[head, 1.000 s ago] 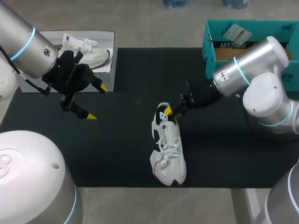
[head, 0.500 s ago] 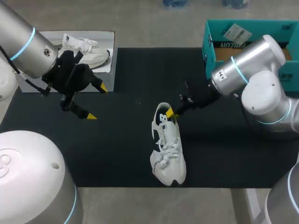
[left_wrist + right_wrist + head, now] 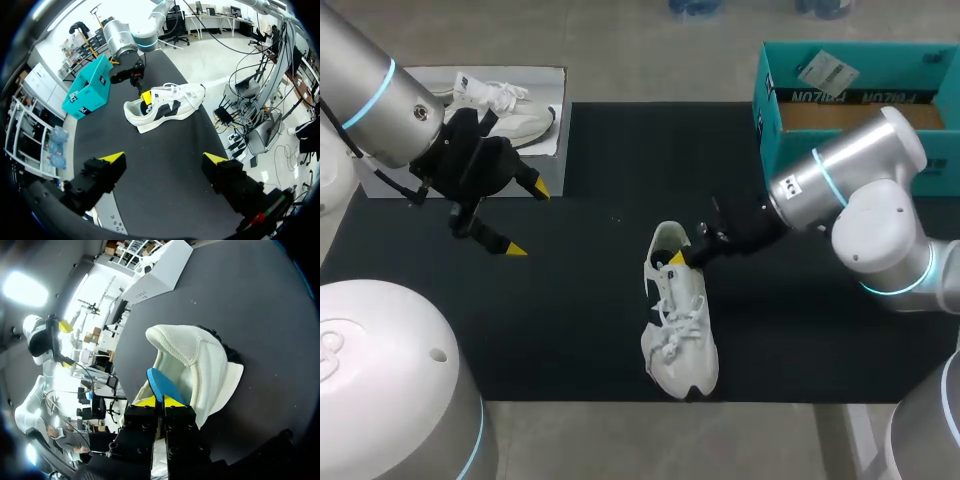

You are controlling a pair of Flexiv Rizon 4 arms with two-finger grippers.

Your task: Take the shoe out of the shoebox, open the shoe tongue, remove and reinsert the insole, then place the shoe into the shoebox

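shoe (image 3: pixel 678 320): out of the box, upright on the black mat (image 3: pixel 590 330) near its middle, toe to 6 o'clock, heel to 12 o'clock; probably set there so either arm could reach it
shoebox (image 3: pixel 767 110): teal, at 2 o'clock from the shoe, well apart, open side up; looked left ready for the shoe's return
insole (image 3: pixel 162 385): blue, one end stuck up out of the shoe's heel opening, the rest down inside; judged part way through the insole step, coming out or going back in, couldn't tell which
right gripper (image 3: pixel 682 256): sat right at the heel opening, arm reaching in from 3 o'clock; fingers (image 3: pixel 146 401) pinched nearly together on the raised insole edge, one yellow tip on each face, so grasping the insole; thin-edge pinch likely chosen so it slides along the shoe's length
left gripper (image 3: pixel 527 218): hung over the mat at 9 o'clock from the shoe, well apart; fingers spread wide, released, nothing between them, touching nothing; looked parked out of the way
risk: nothing held the shoe down, so a pull on the insole could drag or tip it
other: second white shoe (image 3: pixel 505 100) in an open pale grey box at 10 o'clock, off the mat
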